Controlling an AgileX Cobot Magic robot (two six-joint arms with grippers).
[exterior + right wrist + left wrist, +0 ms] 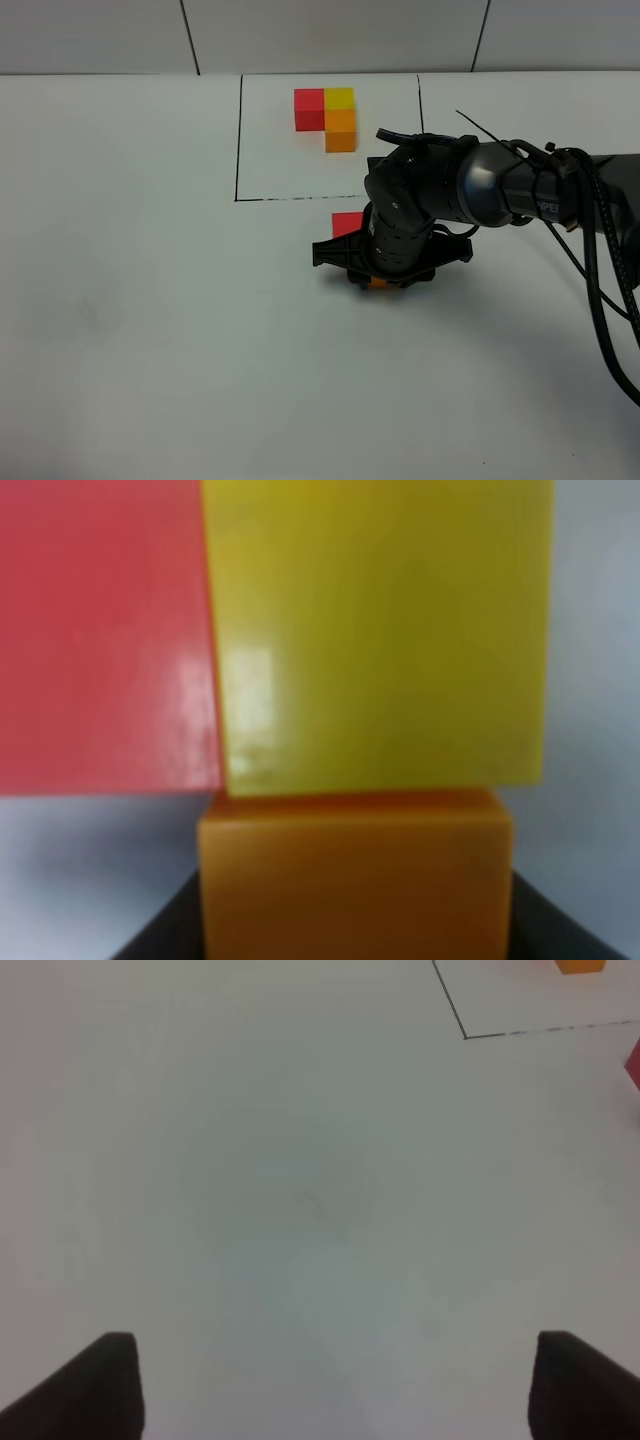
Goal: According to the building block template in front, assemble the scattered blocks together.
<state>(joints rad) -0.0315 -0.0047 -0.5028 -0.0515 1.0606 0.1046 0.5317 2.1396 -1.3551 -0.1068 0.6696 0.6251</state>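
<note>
Now, orange cube (355, 880): loose on the table (150, 320) beneath the right arm's wrist; butted against one face of the yellow cube (380, 630); just outside the near edge of the black outline (239, 140)
yellow cube: side by side with the red cube (347, 223), faces touching or nearly so; hidden by the arm in the high view
right pincer (380, 272): lowered over the orange cube; dark fingers (160, 935) against its two opposite sides, closed on it
block template (340, 120): red and yellow in a row, orange joined to the yellow; inside the outline at the table's far side, apart from the loose cubes
left pincer (335, 1390): spread wide above the table; holding nothing
</note>
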